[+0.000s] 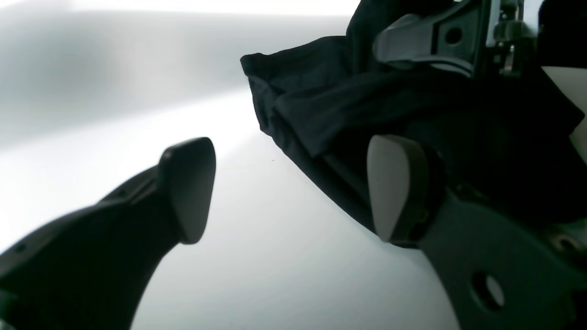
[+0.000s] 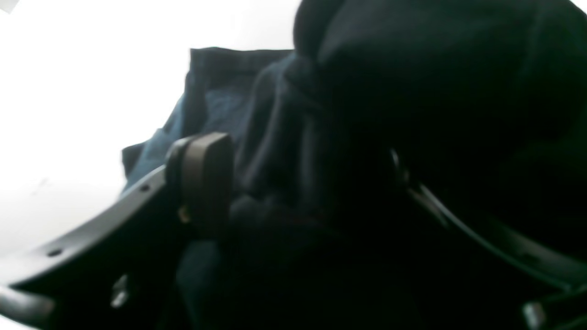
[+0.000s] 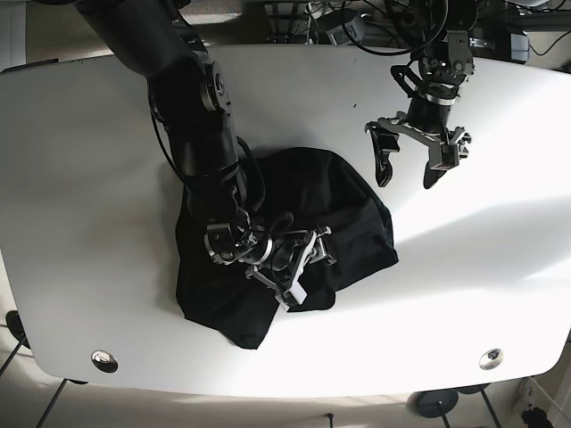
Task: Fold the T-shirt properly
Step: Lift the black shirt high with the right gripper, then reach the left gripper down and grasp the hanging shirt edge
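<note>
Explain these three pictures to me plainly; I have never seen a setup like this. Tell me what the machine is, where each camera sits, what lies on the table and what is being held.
This is a robot with two arms working over a white table. The base view looks down on the whole scene; the other two pictures come from small cameras mounted at each arm's wrist, looking along its fingers.

A crumpled black T-shirt lies in a heap on the table. The right gripper is down in the shirt; its wrist view shows dark cloth bunched between the fingers, though whether it is clamped tight is too dark to tell. The left gripper is above the table beside the shirt, its fingers spread wide and holding nothing.
</note>
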Tool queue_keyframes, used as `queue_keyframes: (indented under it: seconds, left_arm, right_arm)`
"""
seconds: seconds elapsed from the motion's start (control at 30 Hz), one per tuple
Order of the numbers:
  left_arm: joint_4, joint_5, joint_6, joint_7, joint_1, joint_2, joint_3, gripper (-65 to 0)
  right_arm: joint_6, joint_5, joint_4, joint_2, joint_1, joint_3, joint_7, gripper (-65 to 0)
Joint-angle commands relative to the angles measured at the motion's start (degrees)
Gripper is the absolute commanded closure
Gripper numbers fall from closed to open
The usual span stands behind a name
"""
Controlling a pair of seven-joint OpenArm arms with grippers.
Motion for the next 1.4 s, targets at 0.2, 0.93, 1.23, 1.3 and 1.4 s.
queue_keyframes:
  seconds: [0.2,0.93,1.23,1.3,1.4]
  left_arm:
    - [0.84,-0.19,-0.19,-1.55,-0.15,-0.22,-0.11,-48.3]
    - [1.28,-0.37,-0.19,-1.55,-1.65,-0.31,-0.20,-48.3]
    - [1.37,-0.10,-0.19,-1.55,-1.65,-0.49,-0.29,-48.3]
    - [1.37,-0.10,-0.19,-1.55,-1.65,-0.49,-0.29,-48.3]
    - [1.37,-0.10,-0.19,-1.55,-1.65,-0.49,-0.29,-48.3]
  right_arm:
    - [-3.63,2.42,0.95,-0.46,1.87,-0.29,1.36,-17.9]
    - [-3.11,13.59,47.90,11.22,4.60,-0.21,-16.04,-1.9]
    - [-3.11,13.67,47.72,16.67,25.61,4.01,-16.22,-1.9]
    - [-3.11,13.59,47.72,16.67,29.48,4.37,-17.54,-1.9]
    - [-3.11,13.59,47.90,16.67,35.01,4.45,-21.14,-1.9]
